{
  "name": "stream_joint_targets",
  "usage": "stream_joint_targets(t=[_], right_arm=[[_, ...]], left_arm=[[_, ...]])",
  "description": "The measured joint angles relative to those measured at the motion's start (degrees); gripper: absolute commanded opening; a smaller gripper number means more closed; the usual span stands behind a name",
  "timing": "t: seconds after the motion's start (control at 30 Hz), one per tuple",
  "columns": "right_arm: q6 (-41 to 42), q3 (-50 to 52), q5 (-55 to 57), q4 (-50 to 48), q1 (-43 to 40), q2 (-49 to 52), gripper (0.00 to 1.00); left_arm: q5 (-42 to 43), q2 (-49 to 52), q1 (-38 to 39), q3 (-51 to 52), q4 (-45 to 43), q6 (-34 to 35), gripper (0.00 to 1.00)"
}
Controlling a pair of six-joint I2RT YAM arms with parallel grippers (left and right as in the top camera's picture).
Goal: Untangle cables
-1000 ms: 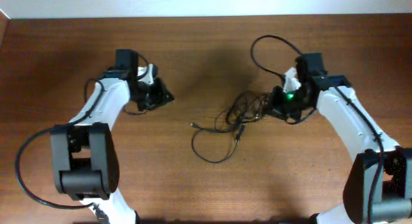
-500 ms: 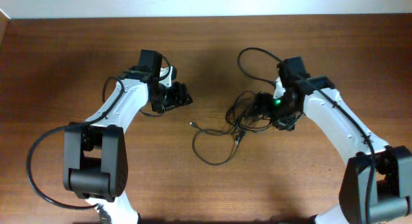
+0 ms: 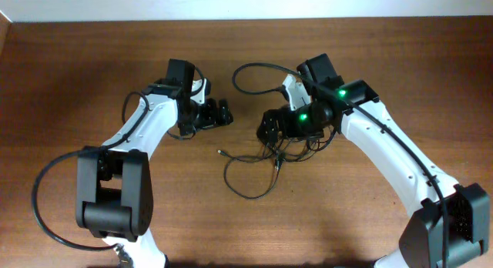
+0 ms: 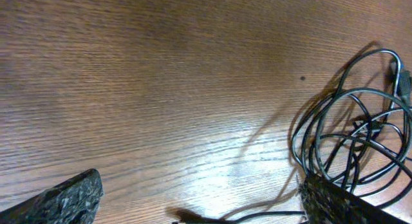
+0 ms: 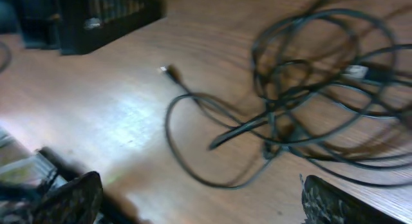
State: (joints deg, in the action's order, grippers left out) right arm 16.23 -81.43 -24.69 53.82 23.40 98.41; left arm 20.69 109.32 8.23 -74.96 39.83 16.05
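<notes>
Overhead: cable tangle [image 3: 286, 147] lies on the tabletop [image 3: 92, 68] just below the nearer right claw [image 3: 269, 128], spread empty; left claw [image 3: 222, 114], also spread empty, sits leftward.

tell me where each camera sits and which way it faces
overhead: fixed above the table, facing straight down; both arms show, with left pincer and right pincer open near the cables.
left wrist: on the left arm, facing down at the wood; left fingers fill the bottom corners, cables at the right.
right wrist: on the right arm, facing down onto the cables; right fingers fill the bottom corners.
shared: all three views see the same tangle.
</notes>
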Motion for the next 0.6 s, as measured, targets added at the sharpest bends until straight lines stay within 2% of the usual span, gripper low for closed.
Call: stream_joint_targets(t=[0.13,0.23,0.3,0.33,0.43,0.6], right_arm=[[4.7,0.8,7.2,-2.0,0.0,1.9,1.0],[7.7,0.9,8.2,-3.2,0.1,6.6,0.9],[8.8,1.0,8.1,-5.3,0.5,9.7,0.57],[9.0,1.0,7.4,-6.8,1.0,10.7,0.04],[9.4,1.1,4.0,-9.2,2.1,11.1,0.04],[7.3,0.0,-12.7,-9.0,2.6,10.8,0.04]], left_arm=[[-0.8,0.0,0.0,0.0,0.0,0.0,1.0],[-0.8,0.0,0.0,0.0,0.0,0.0,0.99],[-0.9,0.0,0.0,0.0,0.0,0.0,0.99],[-0.9,0.0,0.0,0.0,0.0,0.0,0.99],[-0.8,0.0,0.0,0.0,-0.1,0.0,0.99],[-0.9,0.0,0.0,0.0,-0.2,0.0,0.99]])
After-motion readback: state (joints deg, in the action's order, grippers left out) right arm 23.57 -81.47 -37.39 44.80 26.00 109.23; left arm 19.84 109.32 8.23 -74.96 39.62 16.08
